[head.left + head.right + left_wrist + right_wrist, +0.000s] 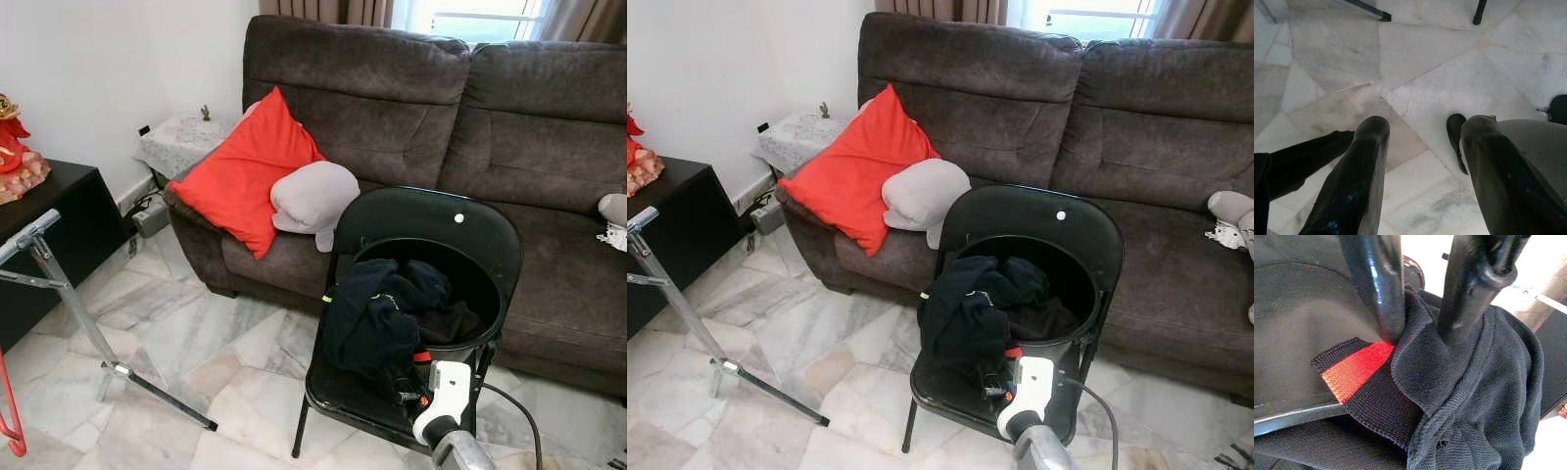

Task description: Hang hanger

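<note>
Low and centre in the head view, on the black chair [421, 211], pinches a fold of the heaped black garment [372, 318] in the right gripper's [1418, 335] closed jaws: soft, limp, light knit, liable to sag, best held at the thicker red-striped band [1359, 372], with the left gripper [1422, 127] spread wide over the floor.

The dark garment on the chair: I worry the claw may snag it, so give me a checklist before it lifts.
1. Right claw at the dark garment: ok, its fingers straddle a fold of fabric by the red-striped collar band.
2. Fold firmly pinched: cannot tell, the fingertips are buried in cloth.
3. Garment free of the black chair: not ok, it lies heaped in and over the rim of a black tub on the chair, hanging down to the seat.
4. Hanger in the garment: cannot tell, none can be made out.
5. Left claw ready to help: not ok, it hangs open over the marble floor.
6. Metal rack reachable: cannot tell, it stands off to the robot's left.
</note>
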Robot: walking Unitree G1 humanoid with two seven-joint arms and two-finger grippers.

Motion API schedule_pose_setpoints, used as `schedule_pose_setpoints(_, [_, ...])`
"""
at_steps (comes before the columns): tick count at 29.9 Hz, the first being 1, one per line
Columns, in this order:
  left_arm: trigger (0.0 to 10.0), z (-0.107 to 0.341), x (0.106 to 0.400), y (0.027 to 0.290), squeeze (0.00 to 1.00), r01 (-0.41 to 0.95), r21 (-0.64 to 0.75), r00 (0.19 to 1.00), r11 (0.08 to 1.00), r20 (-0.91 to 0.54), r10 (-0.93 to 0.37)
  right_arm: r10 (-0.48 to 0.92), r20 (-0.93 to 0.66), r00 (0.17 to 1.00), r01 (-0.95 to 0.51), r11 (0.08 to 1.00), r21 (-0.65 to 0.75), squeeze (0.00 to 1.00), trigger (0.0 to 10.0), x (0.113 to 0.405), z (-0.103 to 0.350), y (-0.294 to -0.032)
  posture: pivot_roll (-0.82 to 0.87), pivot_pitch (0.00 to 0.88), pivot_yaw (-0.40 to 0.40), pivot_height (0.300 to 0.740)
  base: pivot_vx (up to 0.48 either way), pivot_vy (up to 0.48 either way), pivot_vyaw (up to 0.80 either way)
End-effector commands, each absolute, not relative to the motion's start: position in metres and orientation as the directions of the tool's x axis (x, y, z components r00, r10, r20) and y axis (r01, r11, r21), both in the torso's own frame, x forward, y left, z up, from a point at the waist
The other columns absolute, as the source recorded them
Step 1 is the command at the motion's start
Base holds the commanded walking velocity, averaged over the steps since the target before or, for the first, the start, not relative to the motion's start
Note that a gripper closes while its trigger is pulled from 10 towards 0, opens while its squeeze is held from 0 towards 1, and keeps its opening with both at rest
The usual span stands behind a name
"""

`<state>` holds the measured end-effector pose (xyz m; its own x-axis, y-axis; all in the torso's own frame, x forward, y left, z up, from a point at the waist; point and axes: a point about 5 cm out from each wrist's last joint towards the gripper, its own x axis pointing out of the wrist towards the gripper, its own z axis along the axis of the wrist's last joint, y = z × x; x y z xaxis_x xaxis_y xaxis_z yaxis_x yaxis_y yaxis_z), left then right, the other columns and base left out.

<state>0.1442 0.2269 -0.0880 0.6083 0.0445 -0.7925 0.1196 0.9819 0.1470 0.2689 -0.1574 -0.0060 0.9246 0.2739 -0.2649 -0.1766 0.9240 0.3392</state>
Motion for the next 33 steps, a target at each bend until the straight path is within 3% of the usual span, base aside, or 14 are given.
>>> schedule_pose_setpoints(1, [10.0, -0.09, 0.138, 0.232, 0.0, 0.134, 0.168, 0.587, 0.977, -0.807, 0.058, 0.271, -0.262, 0.926, -0.172, 0.922, 0.346, 0.0, 2.6, 0.27, -0.006, -0.157, 0.1, 0.014, 0.053, 0.74, 0.0, 0.0, 0.0])
schedule_pose_setpoints(10, [10.0, -0.09, 0.139, 0.23, 0.0, 0.135, 0.166, 0.588, 0.977, -0.807, 0.056, 0.273, -0.256, 0.928, -0.175, 0.921, 0.347, 0.0, 2.0, 0.269, -0.006, -0.156, 0.1, 0.014, 0.053, 0.74, 0.0, 0.0, 0.0])
schedule_pose_setpoints(11, [10.0, -0.09, 0.139, 0.231, 0.0, 0.135, 0.166, 0.588, 0.977, -0.807, 0.056, 0.273, -0.249, 0.929, -0.177, 0.921, 0.347, 0.0, 1.8, 0.27, -0.005, -0.155, 0.1, 0.015, 0.053, 0.74, 0.0, 0.0, 0.0])
schedule_pose_setpoints(12, [10.0, -0.09, 0.139, 0.231, 0.0, 0.135, 0.166, 0.588, 0.977, -0.807, 0.056, 0.273, -0.242, 0.931, -0.18, 0.921, 0.346, 0.0, 0.5, 0.271, -0.003, -0.155, 0.1, 0.015, 0.053, 0.74, 0.0, 0.0, 0.0])
schedule_pose_setpoints(14, [10.0, -0.09, 0.138, 0.231, 0.0, 0.135, 0.166, 0.588, 0.977, -0.807, 0.056, 0.27, -0.224, 0.937, -0.184, 0.921, 0.343, 0.0, 0.0, 0.273, 0.0, -0.154, 0.1, 0.016, 0.053, 0.74, 0.0, 0.0, 0.0])
schedule_pose_setpoints(24, [10.0, -0.09, 0.138, 0.231, 0.0, 0.136, 0.167, 0.59, 0.977, -0.806, 0.055, 0.238, -0.049, 0.97, -0.203, 0.906, 0.373, 0.0, 0.0, 0.285, 0.031, -0.145, 0.09, 0.017, 0.049, 0.74, 0.0, 0.0, 0.0])
schedule_pose_setpoints(33, [10.0, -0.09, 0.139, 0.228, 0.0, 0.142, 0.163, 0.591, 0.976, -0.805, 0.048, 0.18, -0.029, 0.983, -0.156, 0.915, 0.373, 0.0, 0.0, 0.256, 0.035, -0.148, 0.09, 0.016, 0.042, 0.74, 0.0, 0.0, 0.0])
